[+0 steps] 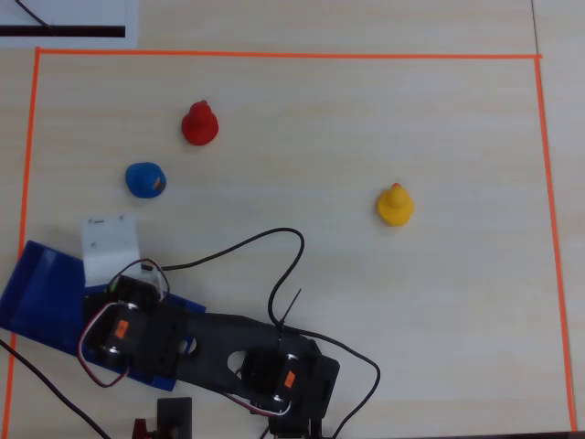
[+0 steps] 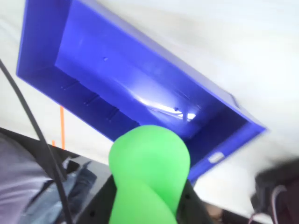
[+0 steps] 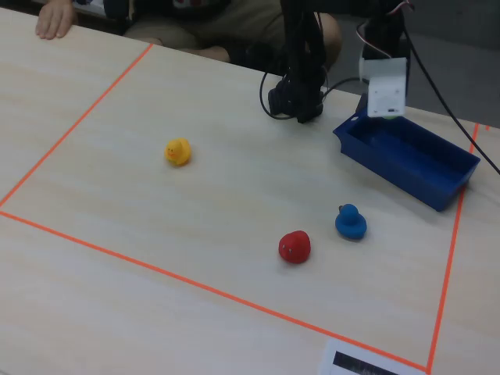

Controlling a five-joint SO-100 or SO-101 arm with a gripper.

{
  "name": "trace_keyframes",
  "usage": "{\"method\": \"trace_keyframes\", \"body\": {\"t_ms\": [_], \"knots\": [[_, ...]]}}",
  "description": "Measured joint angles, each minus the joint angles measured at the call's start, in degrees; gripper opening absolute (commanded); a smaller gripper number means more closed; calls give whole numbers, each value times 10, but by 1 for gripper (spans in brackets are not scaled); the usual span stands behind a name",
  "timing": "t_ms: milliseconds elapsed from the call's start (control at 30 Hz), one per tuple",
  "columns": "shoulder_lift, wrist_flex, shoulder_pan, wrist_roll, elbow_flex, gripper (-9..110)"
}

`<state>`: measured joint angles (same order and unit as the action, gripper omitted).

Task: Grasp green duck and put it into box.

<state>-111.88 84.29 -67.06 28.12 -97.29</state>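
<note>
Duck (image 2: 148, 175): green, fills the bottom-centre of the wrist view, held up over the box; beak and face not visible, lower body cut off by frame edge. In fixed view only a green sliver shows under the white gripper part; overhead view hides it almost fully.
Gripper (image 2: 149, 205): dark fingers flank the duck at bottom of wrist view, clamped on it; tips mostly off-frame.
Box (image 2: 135, 88): blue tray right below duck, interior looks bare; near corner blurred. Overhead: arm covers much of it (image 1: 41, 288).
Arm (image 1: 219, 343): black, over box, base cut off at bottom edge.
Other ducks: blue (image 3: 350, 222), red (image 3: 294, 246), yellow (image 3: 177, 151) on table, well apart from box.
Tape (image 3: 195, 285): orange border.
Hand (image 3: 55, 19): top-left of fixed view, mostly cropped.
</note>
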Motion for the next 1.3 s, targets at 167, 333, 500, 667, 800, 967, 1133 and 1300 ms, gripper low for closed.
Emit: {"method": "trace_keyframes", "body": {"t_ms": [167,333,500,667,800,967,1133,1300], "knots": [[86,-95,-12,14,-4,12],[93,-150,-13,15,-54,34],[93,-150,-7,47,-103,49],[45,-150,49,62,-126,16],[-51,-151,165,99,-113,0],[-214,-260,376,232,-138,0],[-361,-414,558,321,-235,0],[-528,-511,578,389,-390,0]]}}
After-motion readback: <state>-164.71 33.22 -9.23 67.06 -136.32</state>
